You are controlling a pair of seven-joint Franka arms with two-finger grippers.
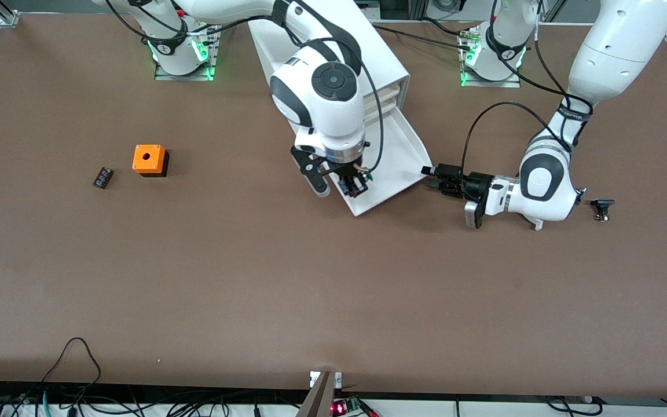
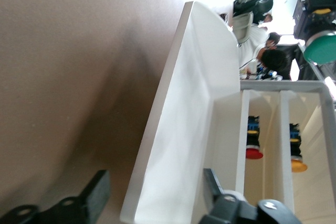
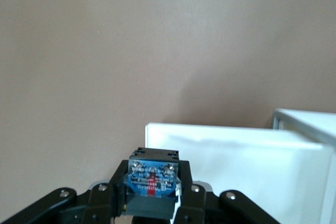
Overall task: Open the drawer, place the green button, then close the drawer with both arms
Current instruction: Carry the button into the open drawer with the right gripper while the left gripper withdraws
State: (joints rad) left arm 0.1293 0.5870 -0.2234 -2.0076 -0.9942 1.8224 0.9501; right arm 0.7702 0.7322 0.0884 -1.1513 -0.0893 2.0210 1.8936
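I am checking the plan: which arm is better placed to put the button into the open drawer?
The right arm. The right gripper already holds the button in its jaws, just over the drawer front edge. The left gripper is empty, open, beside the drawer's corner.

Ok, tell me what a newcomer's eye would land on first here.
First, the right pincer over the front edge of the pulled-out drawer, shut on the button. Next, the left pincer, low beside the drawer's corner toward the left arm's end of the table. Then the orange cube, alone toward the right arm's end.
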